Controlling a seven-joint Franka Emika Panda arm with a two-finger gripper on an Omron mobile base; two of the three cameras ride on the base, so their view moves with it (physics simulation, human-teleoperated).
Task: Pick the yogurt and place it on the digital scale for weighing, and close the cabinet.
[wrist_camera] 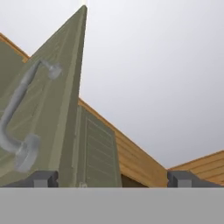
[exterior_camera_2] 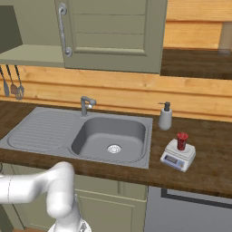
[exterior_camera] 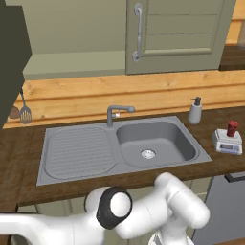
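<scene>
The yogurt stands upright on the weighing plate of the digital scale, which rests on the dark wooden tabletop to the right of the sink. A grey soap dispenser stands just behind the scale, near the sink's rear corner. The cabinet hangs above the sink; its left door stands swung open, its edge toward the hand camera, with the metal bar handle on its face. The gripper sits just beside this door's edge, fingers spread wide, pinching nothing.
</scene>
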